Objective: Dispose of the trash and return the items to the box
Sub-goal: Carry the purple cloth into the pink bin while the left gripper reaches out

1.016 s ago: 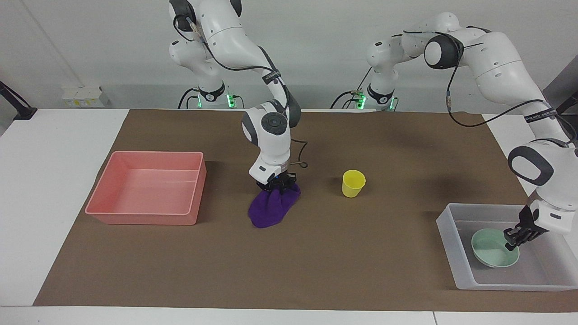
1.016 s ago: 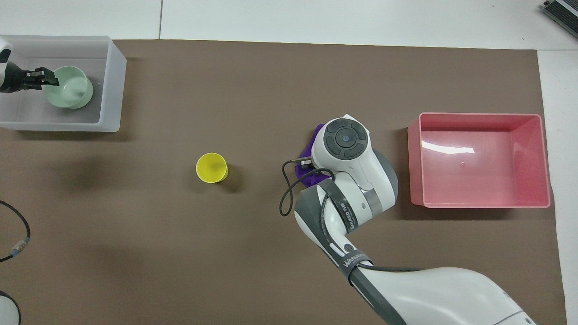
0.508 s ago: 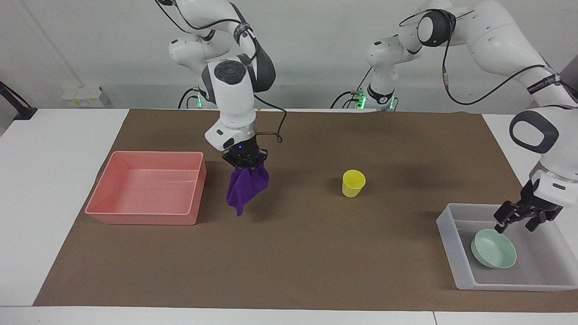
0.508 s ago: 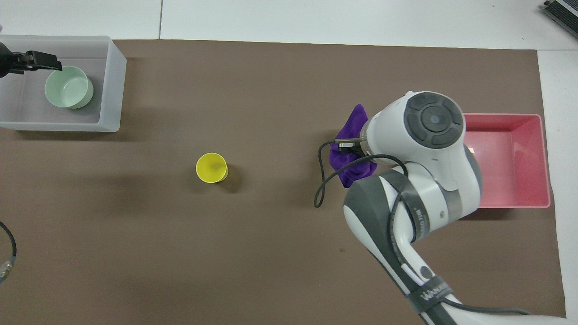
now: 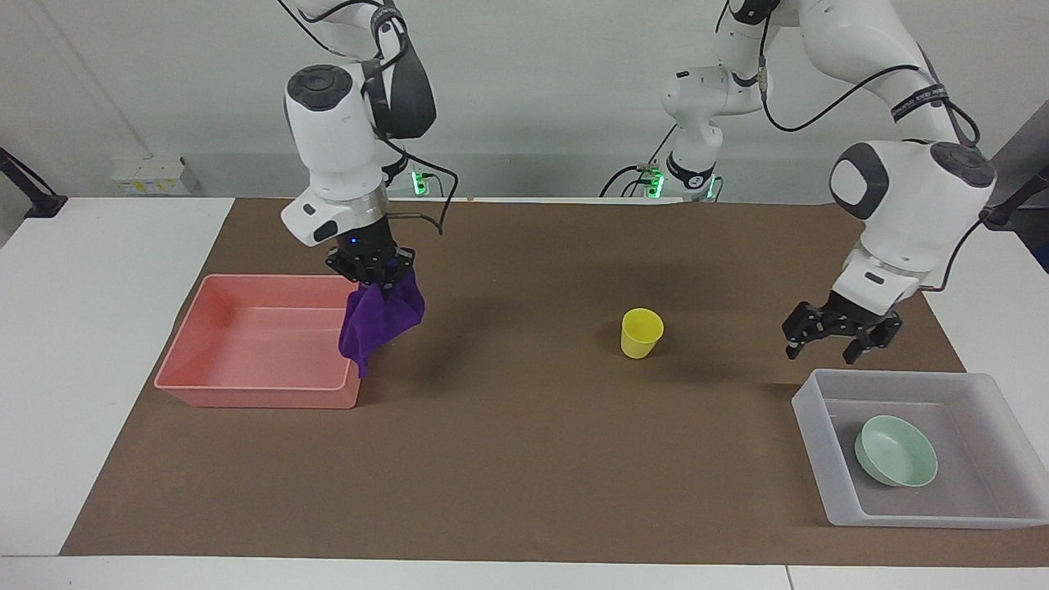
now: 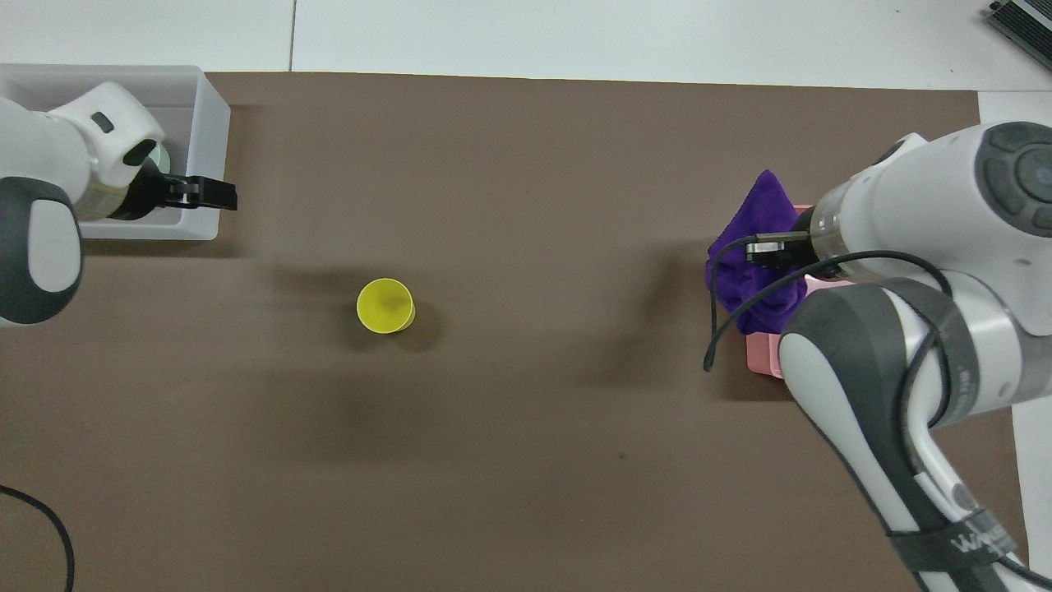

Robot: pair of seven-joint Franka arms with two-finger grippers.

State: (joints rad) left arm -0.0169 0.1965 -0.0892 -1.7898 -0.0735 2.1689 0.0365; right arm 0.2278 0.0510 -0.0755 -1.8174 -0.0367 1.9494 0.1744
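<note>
The purple cloth [image 5: 382,318] hangs bunched from my right gripper [image 5: 373,269], which is shut on its top. It dangles in the air over the pink bin's end wall, on the yellow cup's side. In the overhead view the cloth [image 6: 758,247] pokes out from under the right wrist. The yellow cup [image 5: 641,332] [image 6: 385,306] stands upright alone on the brown mat. The mint-green bowl [image 5: 896,451] lies inside the translucent box [image 5: 826,459] [image 6: 201,99]. My left gripper [image 5: 840,334] [image 6: 209,193] hovers open and holds nothing, over the mat beside the box's wall.
The pink bin [image 5: 246,395] sits at the right arm's end of the table with nothing inside; the right arm hides most of it from above. The brown mat [image 5: 524,475] covers the table's middle, with white tabletop around it.
My right gripper lifted the cloth off the mat and carried it to the pink bin's edge. My left gripper let go of the bowl, opened and rose out of the box.
</note>
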